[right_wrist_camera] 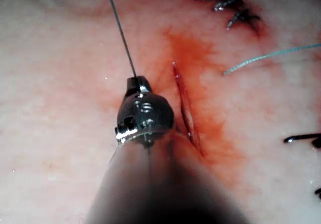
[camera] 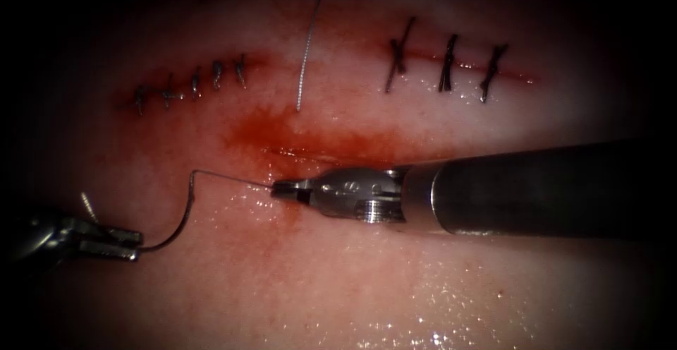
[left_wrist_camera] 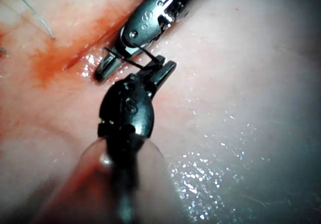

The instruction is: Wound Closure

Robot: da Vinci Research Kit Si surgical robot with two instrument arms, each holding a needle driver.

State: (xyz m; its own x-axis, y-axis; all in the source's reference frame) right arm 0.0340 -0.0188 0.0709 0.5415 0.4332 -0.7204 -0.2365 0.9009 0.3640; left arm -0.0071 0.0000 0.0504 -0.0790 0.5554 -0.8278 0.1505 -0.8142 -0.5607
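endoscope view: the left arm's dark tool (camera: 134,245) has its fingers clamped on one end of the thin curved steel needle (camera: 185,212), clear of the pale glistening pork tissue (camera: 367,279); the right arm's silver tool (camera: 276,188) has its fingers clamped on the needle's thread. left wrist view: both tools meet at the needle beside the open red cut (left_wrist_camera: 90,45). right wrist view: the thread rises from the right tool's closed tip, left of the cut.

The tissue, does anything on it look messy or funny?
Yes. Red fluid has spread over the tissue around the open cut between the stitches. A loose cut end of thread lies across it. The needle is out of the tissue, held by the left tool, while the right tool holds its thread.
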